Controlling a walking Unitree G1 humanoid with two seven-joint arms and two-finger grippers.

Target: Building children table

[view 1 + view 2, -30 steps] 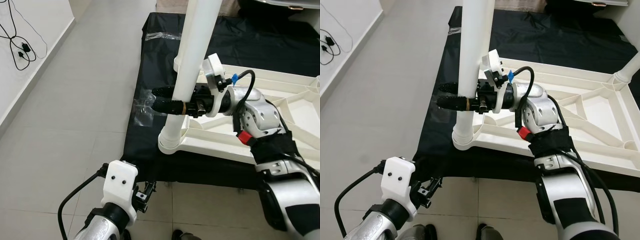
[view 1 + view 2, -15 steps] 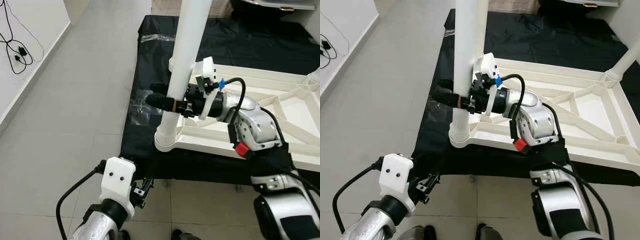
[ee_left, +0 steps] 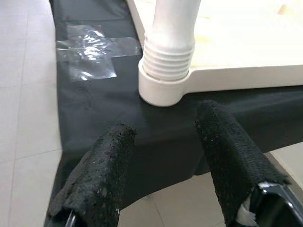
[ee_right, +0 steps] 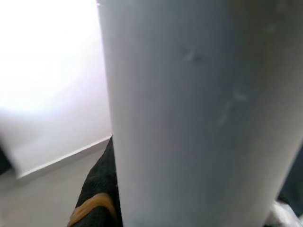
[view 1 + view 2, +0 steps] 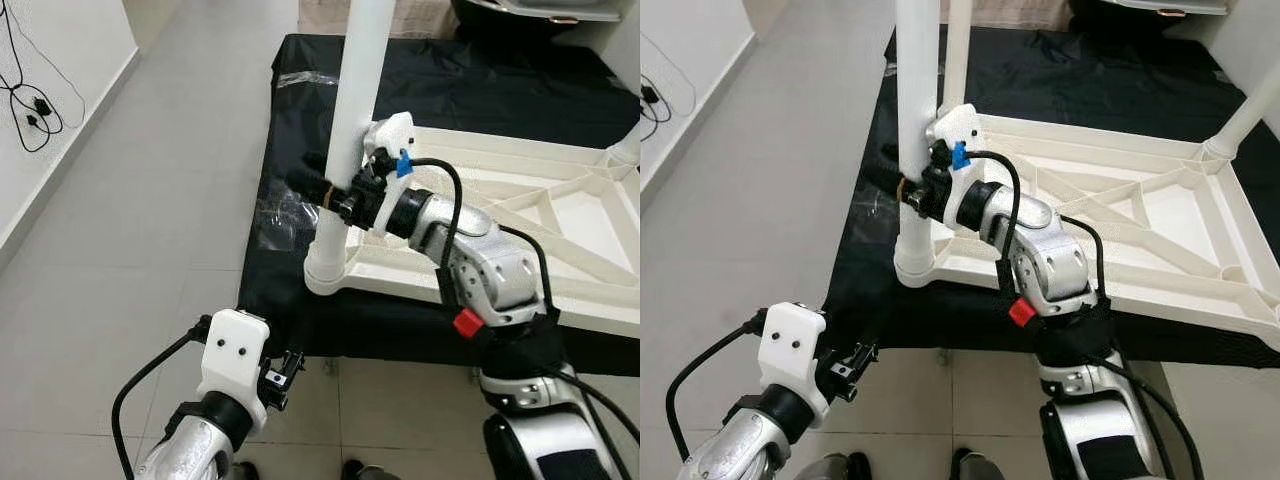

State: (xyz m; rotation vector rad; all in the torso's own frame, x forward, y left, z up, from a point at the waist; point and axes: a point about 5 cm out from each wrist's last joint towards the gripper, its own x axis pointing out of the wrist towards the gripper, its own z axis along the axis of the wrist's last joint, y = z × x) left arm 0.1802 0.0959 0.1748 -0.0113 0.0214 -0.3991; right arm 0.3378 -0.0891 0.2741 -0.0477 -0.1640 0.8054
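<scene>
One white table leg is standing upright in the near-left corner socket of the upturned white tabletop, which is lying underside-up on a black sheet spread over a table. The right gripper is clasping this leg low on its shaft, its black fingers closing round it from the tabletop side, so the step in hand looks to be seating or screwing the leg into its socket. The left gripper is hanging low beside the sheet's near edge, its two padded fingers spread apart and gripping nothing, pointing toward the ribbed base of the leg. Another leg is already rising at the far right corner. Next, the right arm probably needs to be twisting or pressing the leg down until the ribbed collar is sitting fully home, then letting go without tilting it. Compared with a second ago, the leg is standing straighter, the lean having gone, and the right forearm is reaching in from a closer, steeper angle, though the head camera is also shifting.
</scene>
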